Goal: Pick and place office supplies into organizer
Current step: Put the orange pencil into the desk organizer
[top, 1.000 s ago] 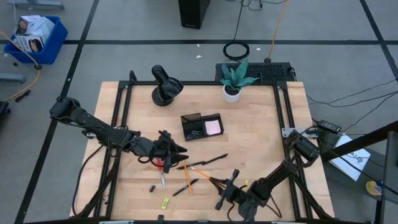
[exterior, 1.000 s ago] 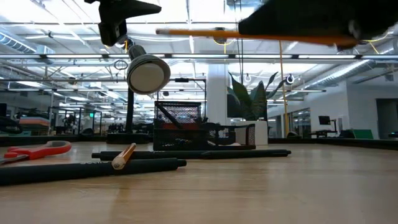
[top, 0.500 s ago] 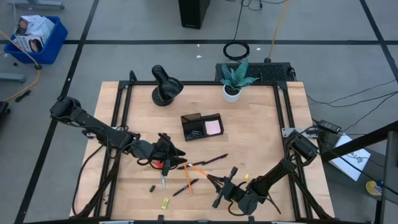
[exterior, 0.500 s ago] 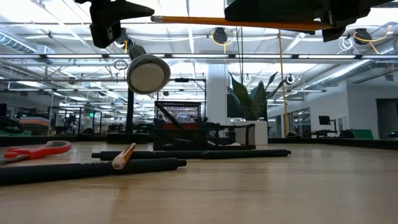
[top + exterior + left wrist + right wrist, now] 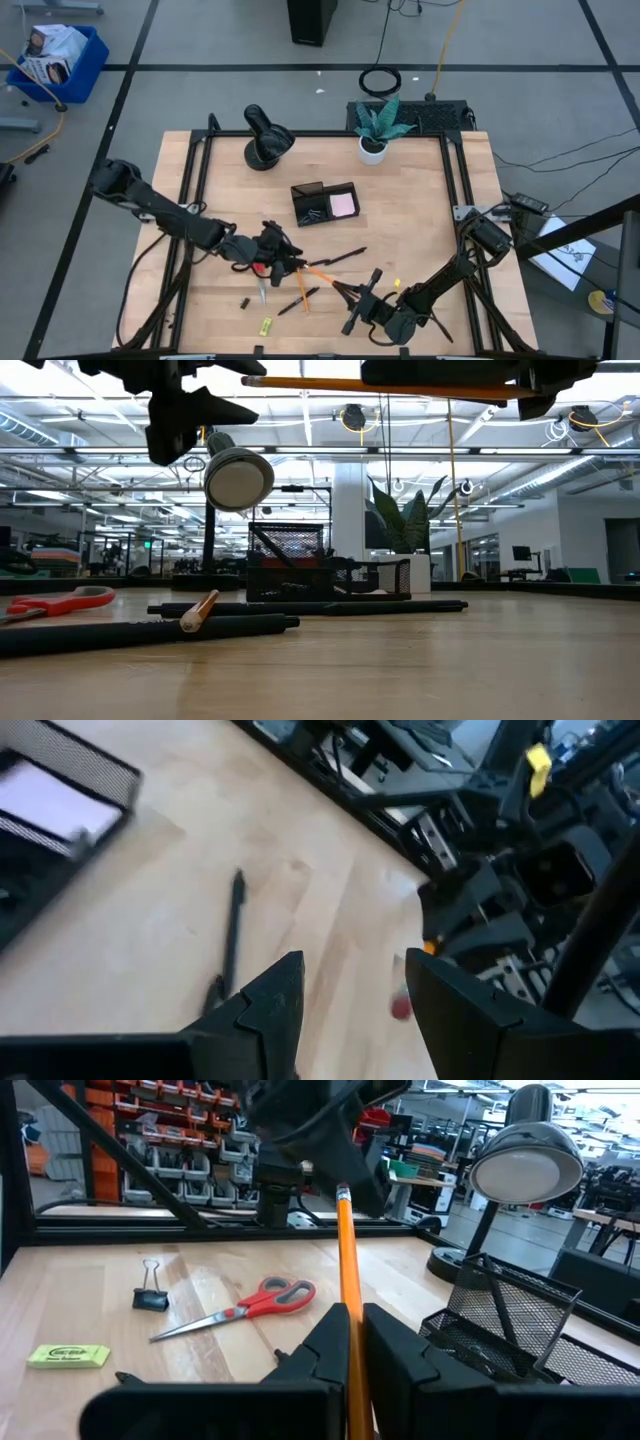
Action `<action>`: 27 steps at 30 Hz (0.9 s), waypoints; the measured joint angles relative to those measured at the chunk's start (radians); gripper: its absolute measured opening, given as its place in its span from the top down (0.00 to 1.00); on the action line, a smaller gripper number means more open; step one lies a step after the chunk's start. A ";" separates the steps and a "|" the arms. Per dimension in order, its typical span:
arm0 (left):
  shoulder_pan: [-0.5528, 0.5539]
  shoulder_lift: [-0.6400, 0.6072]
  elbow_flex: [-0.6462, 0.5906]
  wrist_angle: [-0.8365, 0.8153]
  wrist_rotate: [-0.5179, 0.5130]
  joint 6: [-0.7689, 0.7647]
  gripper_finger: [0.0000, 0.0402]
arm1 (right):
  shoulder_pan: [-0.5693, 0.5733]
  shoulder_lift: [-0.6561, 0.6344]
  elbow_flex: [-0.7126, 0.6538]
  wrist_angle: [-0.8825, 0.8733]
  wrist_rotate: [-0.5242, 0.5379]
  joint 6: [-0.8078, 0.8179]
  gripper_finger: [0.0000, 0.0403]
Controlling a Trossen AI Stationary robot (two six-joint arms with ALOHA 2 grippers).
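My right gripper (image 5: 347,293) hovers over the near middle of the table, shut on an orange pencil (image 5: 322,276). My left gripper (image 5: 292,255) is open and hangs above the red-handled scissors (image 5: 260,280), touching nothing. Its fingers (image 5: 270,1005) point toward the right gripper. On the wood lie a second orange pencil (image 5: 300,290), black pens (image 5: 338,258), a black clip (image 5: 150,1297) and a yellow-green piece (image 5: 68,1355). The black organizer (image 5: 325,202) stands farther back with the pink pad (image 5: 343,204) inside. My right gripper pinches the orange pencil between its two fingers near its middle. The fingers lie along the pencil. It sticks out ahead of them toward the table's far left. The pencil (image 5: 380,385) is level and lifted clear of the table.
A round black lamp (image 5: 265,140) stands at the far left and a white plant pot (image 5: 372,150) at the far middle. Bare wood stretches along the table's right side (image 5: 430,220). Black frame rails run along the table's edges.
My right gripper has risen with the orange pencil and shifted toward the table's left; the pencil stays level. My left gripper has moved a little toward the table's right and near edge, closer to the pencil's free end, and has sunk slightly.
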 joint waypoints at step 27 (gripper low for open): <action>-0.021 0.078 0.000 0.165 0.107 -0.012 0.85 | -0.003 0.000 0.000 0.000 -0.032 -0.001 0.97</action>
